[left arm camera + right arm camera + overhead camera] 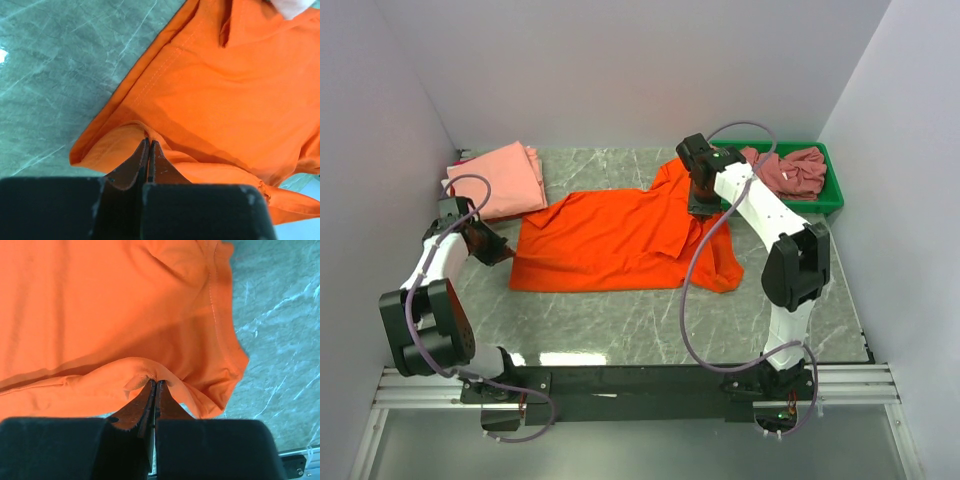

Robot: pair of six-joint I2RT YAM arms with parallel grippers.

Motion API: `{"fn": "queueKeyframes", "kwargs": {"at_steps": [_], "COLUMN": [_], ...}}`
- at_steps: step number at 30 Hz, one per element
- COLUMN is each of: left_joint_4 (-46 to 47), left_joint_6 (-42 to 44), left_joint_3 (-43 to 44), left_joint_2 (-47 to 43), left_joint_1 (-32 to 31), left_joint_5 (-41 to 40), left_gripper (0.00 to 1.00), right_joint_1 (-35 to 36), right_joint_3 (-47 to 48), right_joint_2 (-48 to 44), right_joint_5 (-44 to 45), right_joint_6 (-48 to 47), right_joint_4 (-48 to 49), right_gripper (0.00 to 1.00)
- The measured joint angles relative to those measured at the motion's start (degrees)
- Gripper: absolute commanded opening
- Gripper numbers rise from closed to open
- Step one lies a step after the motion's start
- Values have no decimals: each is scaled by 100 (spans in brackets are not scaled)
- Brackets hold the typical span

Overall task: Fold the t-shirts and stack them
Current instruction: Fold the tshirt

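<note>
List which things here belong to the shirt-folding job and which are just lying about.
Belong to the job:
- orange t-shirt, spread out, pinched by the left pincer and right pincer
- folded salmon-pink t-shirt, far left
- crumpled rose-mauve t-shirts in the bin

Just there:
- green bin
- marble table
- purple cables on the arms
</note>
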Motion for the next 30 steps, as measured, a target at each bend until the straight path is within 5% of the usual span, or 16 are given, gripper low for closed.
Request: {"fn": "queueKeyframes", "kwargs": {"at_steps": [14, 16, 18, 20, 22, 26, 30], "left_joint_4": [313, 315, 313, 317, 310, 271, 210], "left_joint_6": [44, 72, 120, 201, 205, 229, 284], "left_joint_3": [192, 289, 376, 461, 527, 570, 570], "left_joint_2": [918, 977, 988, 990, 988, 857, 415], "left_joint_1": [46, 46, 46, 46, 46, 46, 9], "left_joint_5": [146, 142, 129, 79, 0, -238, -389], "left_gripper": [1, 11, 26, 50, 61, 67, 69], "right_joint_1": [-127, -151, -188, -232, -291, -326, -330], "right_joint_3": [409, 518, 645, 743, 793, 640, -555], "right_joint_2": [739, 844, 949, 1016, 1034, 890, 87], "right_joint_5": [35, 31, 11, -39, -140, -319, -544], "right_joint_6": [-306, -361, -378, -435, -527, -603, -616], "right_joint_4": [-72, -74, -70, -63, -33, 144, 485], "right_gripper": [0, 1, 40, 70, 74, 77, 77]}}
